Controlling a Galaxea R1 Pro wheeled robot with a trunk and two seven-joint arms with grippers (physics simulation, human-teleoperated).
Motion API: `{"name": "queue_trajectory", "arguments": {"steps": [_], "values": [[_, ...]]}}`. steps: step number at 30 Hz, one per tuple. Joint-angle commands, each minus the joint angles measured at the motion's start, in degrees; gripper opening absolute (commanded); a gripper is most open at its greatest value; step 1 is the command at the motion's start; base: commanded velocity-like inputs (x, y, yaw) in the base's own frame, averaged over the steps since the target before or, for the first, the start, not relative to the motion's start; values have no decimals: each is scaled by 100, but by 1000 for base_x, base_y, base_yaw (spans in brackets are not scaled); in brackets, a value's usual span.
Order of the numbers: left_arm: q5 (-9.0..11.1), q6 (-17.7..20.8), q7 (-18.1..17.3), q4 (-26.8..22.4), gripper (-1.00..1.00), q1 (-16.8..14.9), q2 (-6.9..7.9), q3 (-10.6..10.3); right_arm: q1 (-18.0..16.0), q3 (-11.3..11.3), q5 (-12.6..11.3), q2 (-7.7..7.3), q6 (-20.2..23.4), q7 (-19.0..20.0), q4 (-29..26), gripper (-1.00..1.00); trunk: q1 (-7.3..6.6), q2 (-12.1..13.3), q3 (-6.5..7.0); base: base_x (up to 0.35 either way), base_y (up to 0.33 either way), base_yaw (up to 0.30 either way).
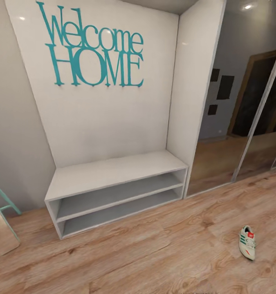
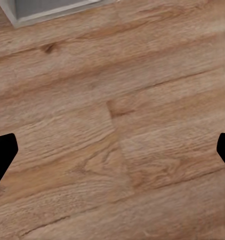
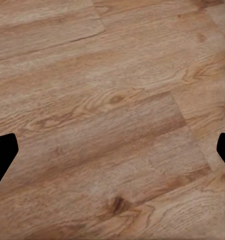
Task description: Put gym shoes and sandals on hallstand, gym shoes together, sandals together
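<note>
Head view looks over the corridor floor (image 1: 154,261), smooth warm light-brown planks with wavy wood grain and dark knots. Against the far wall rises a tall white alcove panel (image 1: 101,122), flat and glossy, carrying teal cut-out lettering (image 1: 95,49) that reads "Welcome HOME". At its foot sits a straight-sided white bench unit (image 1: 113,169), a long box with a flat top and two open shelf levels, both bare. To the right of it stands a glossy mirrored sliding door (image 1: 244,102) with a slim pale frame, reflecting the floor. At the left edge leans a thin teal frame (image 1: 5,200).

One gym shoe (image 1: 247,242) lies alone on the floor planks toward the lower right, well apart from the bench. It is small and white, with green side stripes and an orange-red mark at the end nearest the camera, sole down.

Left wrist view shows the left gripper (image 2: 112,155) with its two black fingertips (image 2: 2,155) set wide apart, released, with only bare planks between them. Beyond the fingertips, a pale grey corner of the bench unit (image 2: 47,10) meets the floor.

Right wrist view shows the right gripper (image 3: 112,155) with its fingertips (image 3: 2,155) also spread wide and holding nothing, with knotted wood grain between them.
</note>
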Motion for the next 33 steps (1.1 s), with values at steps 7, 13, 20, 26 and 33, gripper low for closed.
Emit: {"name": "queue_trajectory", "arguments": {"steps": [7,13,20,26,33], "values": [[11,-18,-7,2,100,-2,3,18,-6,-3,-2,1,-19,-4,7,100,0,-3,-33,101,-270,-283],[11,-18,-7,2,100,-7,7,25,-6,-3,-2,1,-19,-5,7,100,0,-3,-57,196,-229,-282],[11,-18,-6,2,100,-7,16,27,-5,-3,-2,1,-19,-5,7,100,0,-3,-86,235,-200,-282],[11,-18,-7,2,100,-7,17,27,-4,-3,-2,1,-19,-6,7,100,0,-3,-110,240,-197,-281],[11,-18,-7,2,100,-8,17,27,-4,-3,-2,1,-19,-5,7,100,0,-3,-139,241,-196,-279]]}}
